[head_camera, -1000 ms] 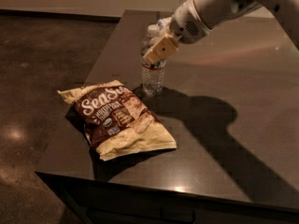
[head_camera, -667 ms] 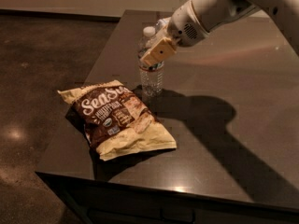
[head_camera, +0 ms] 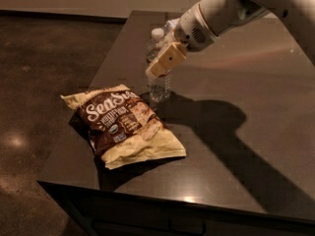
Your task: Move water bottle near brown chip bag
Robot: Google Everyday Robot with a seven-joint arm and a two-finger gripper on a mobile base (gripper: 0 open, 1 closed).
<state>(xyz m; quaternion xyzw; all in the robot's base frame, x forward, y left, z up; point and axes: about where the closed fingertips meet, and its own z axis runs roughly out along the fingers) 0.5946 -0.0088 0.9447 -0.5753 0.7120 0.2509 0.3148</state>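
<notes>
Floor (head_camera: 29, 82): dark and glossy, at the 9 o'clock side of the scene, beyond the table's left edge.
Brown chip bag (head_camera: 125, 124): lies flat on the table near the front left corner. Its dark brown face with white script is up and its cream ends are crinkled. Its long axis runs from about 11 o'clock to 5 o'clock.
Water bottle (head_camera: 160, 87): stands upright on the table at about 1 o'clock from the bag, near the bag's upper edge but apart from it. The white cap is on top and the ribbed clear lower body shows below the gripper.
Gripper (head_camera: 156, 69): lies across the bottle's upper body and covers the label band; whether it grasps the bottle or has let go, I cannot tell.
Arm (head_camera: 221, 11): white, reaching in from the 2 o'clock corner and sloping down toward the bottle.
Shadow (head_camera: 211, 117): cast by the arm, running from the bottle's base toward 4 o'clock.
Table (head_camera: 246, 146): dark, smooth and faintly reflective, its front edge along the bottom.
</notes>
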